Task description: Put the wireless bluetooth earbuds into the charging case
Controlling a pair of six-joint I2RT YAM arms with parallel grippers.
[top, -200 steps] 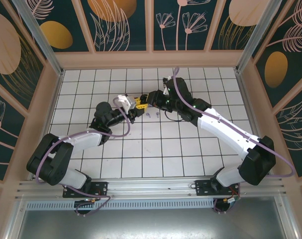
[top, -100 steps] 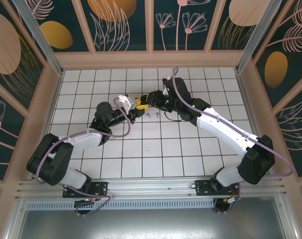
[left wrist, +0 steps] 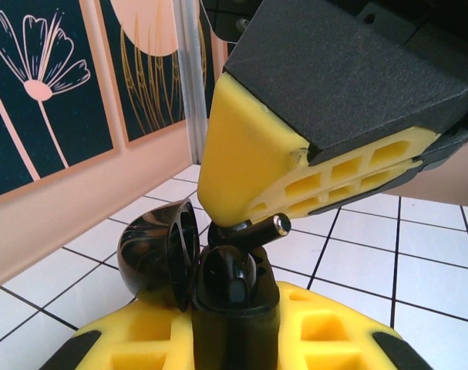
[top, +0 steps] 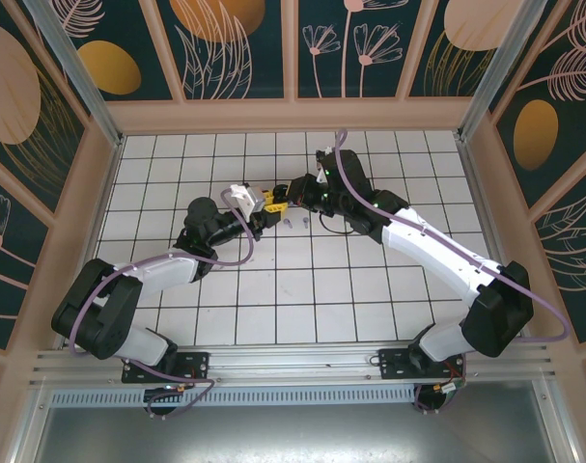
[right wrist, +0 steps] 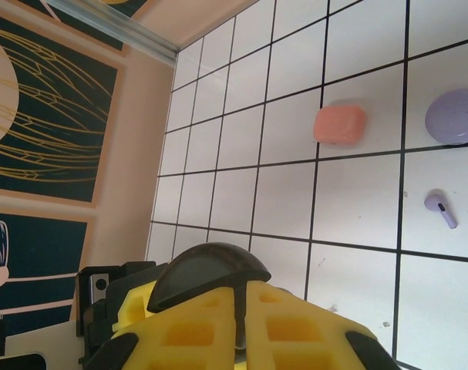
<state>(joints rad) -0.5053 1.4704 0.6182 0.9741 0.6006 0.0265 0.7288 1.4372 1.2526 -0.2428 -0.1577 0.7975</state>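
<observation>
In left pincer (left wrist: 235, 333), pinched — open black case (left wrist: 153, 250), earbud (left wrist: 253, 231) at mouth; right pincer (right wrist: 241, 324) pressed together.

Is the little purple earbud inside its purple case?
No, the lavender earbud lies out in the open, apart from the lavender case.

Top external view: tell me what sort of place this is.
Probably an enclosed robot test cell: a white gridded tabletop, floral-patterned wall panels around it, and a left arm and right arm bolted at its near edge.
</observation>
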